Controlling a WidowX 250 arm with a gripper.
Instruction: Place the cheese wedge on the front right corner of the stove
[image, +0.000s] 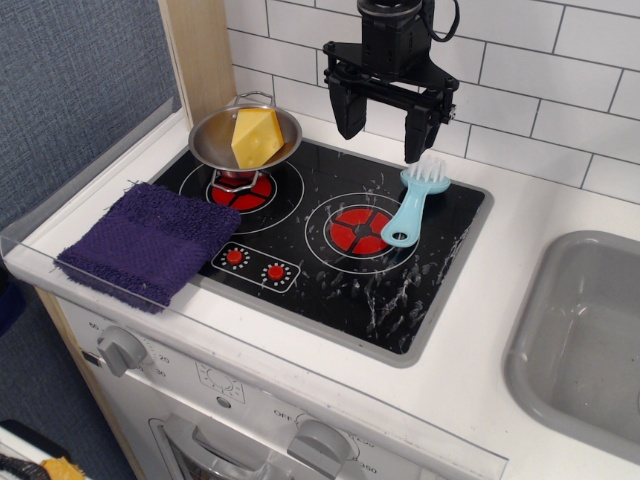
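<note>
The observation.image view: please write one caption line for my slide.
Open pincer hovers over the stove while the cheese wedge sits in a steel bowl on the left burner.

cheese wedge sits in steel bowl on stove; tool open above, empty

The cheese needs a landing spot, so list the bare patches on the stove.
Free: the stove front right corner, between the blue brush, the red dials and the rim. Crowded: the left burner, under the steel bowl holding the cheese wedge, and the purple cloth at front left.
</note>
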